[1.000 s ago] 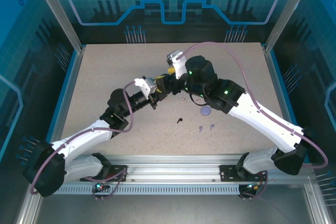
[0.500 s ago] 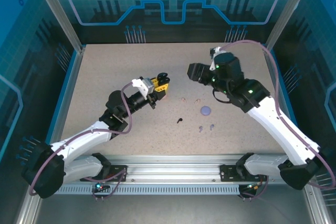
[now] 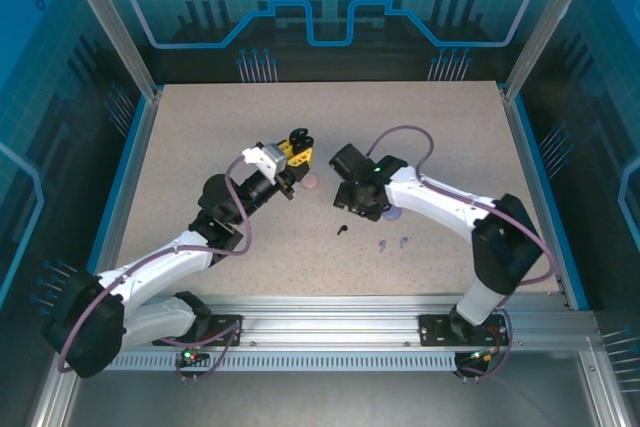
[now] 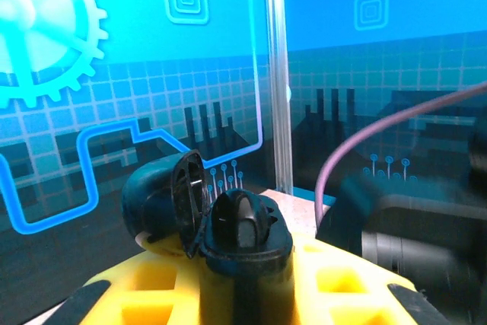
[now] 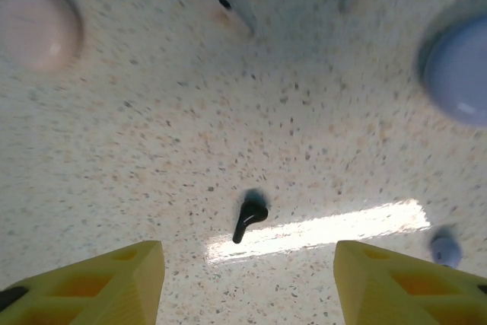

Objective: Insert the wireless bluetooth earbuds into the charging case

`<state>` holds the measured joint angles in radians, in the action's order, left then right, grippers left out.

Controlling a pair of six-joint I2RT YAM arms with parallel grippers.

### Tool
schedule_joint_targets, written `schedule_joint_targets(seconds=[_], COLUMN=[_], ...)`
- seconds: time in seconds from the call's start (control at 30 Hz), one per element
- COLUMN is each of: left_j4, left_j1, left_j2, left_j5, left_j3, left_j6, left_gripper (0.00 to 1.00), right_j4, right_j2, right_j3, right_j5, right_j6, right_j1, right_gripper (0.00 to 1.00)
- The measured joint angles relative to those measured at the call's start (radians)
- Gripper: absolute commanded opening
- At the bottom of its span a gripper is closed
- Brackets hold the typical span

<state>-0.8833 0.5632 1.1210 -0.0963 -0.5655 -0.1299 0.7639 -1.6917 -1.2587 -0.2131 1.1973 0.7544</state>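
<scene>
1. on the near half of the table (image 3: 200,127), two lilac earbuds (image 3: 383,245) lie beside a black earbud (image 3: 342,229).
2. right above the black one hovers the right gripper (image 5: 247,287), jaws spread wide.
3. farther back, past the pink case (image 3: 311,182), the left gripper (image 3: 298,152) pinches an open black case (image 4: 228,222).

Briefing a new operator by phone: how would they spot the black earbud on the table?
On the speckled table, between the two arms, find the open right gripper. The black earbud lies just ahead of it, untouched. The lilac earbuds beside it are pale; it alone is dark.
</scene>
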Motion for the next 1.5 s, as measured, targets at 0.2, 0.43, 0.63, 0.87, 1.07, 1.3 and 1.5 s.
schedule_joint_targets(seconds=[0.2, 0.43, 0.63, 0.87, 1.07, 1.3, 1.5], left_j4=[-0.037, -0.044, -0.048, -0.05, -0.051, -0.051, -0.051], left_j1=[-0.025, -0.032, -0.041, -0.044, -0.045, -0.049, -0.05], left_j2=[0.0, 0.0, 0.0, 0.0, 0.0, 0.0, 0.0], left_j5=[0.014, 0.014, 0.014, 0.014, 0.014, 0.014, 0.014], left_j3=[0.018, 0.031, 0.039, 0.045, 0.045, 0.046, 0.046], left_j6=[0.023, 0.027, 0.031, 0.046, 0.051, 0.053, 0.053], left_gripper=[0.0, 0.0, 0.0, 0.0, 0.0, 0.0, 0.0], right_j4=[0.019, 0.022, 0.022, 0.024, 0.026, 0.027, 0.029], right_j2=[-0.089, -0.175, -0.244, -0.264, -0.277, -0.284, -0.286], right_j3=[-0.01, -0.055, -0.078, -0.091, -0.092, -0.092, -0.092], right_j5=[0.021, 0.064, 0.088, 0.09, 0.09, 0.084, 0.081], right_j6=[0.164, 0.262, 0.294, 0.307, 0.307, 0.306, 0.303], right_j1=[0.028, 0.043, 0.043, 0.043, 0.043, 0.037, 0.034], right_gripper=[0.55, 0.54, 0.49, 0.44, 0.4, 0.36, 0.3])
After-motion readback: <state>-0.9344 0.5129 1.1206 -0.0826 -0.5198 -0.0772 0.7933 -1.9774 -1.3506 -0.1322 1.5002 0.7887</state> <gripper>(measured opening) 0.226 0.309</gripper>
